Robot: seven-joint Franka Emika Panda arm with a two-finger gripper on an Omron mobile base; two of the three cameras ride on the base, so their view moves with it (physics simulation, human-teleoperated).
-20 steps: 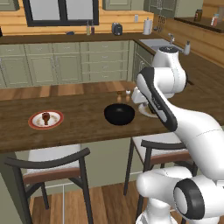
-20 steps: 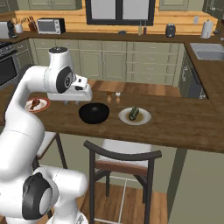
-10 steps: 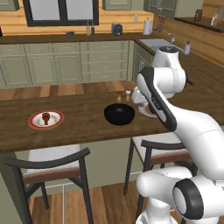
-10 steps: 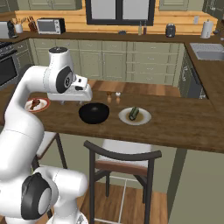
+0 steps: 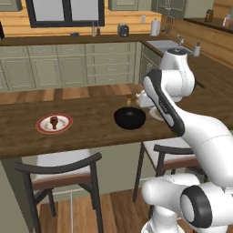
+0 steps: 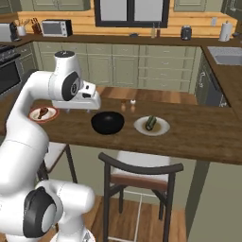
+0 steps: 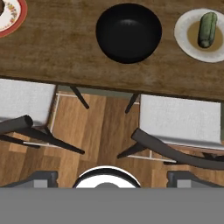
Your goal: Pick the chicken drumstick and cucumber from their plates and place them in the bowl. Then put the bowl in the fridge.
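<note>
The black bowl (image 7: 128, 33) (image 6: 108, 123) (image 5: 129, 117) stands on the wooden counter between two plates. On the cream plate (image 7: 189, 43) (image 6: 160, 127) lies the green cucumber (image 7: 207, 29) (image 6: 151, 122). The chicken drumstick (image 6: 43, 112) (image 5: 54, 121) rests on the red-rimmed plate (image 7: 12, 21) (image 6: 49, 117) (image 5: 66, 124). My gripper (image 7: 112, 177) (image 6: 78, 106) hangs high over the floor short of the counter's near edge, left of the bowl in the right base view. It is open, fingertips (image 7: 43, 177) far apart, with nothing between them. In the left base view my arm covers most of the cream plate.
Two stools with white cushions (image 7: 26, 100) (image 7: 181, 116) and dark curved backs stand under the counter's near edge. Two small shakers (image 6: 128, 102) sit behind the bowl. Green cabinets and a far worktop with appliances line the back wall.
</note>
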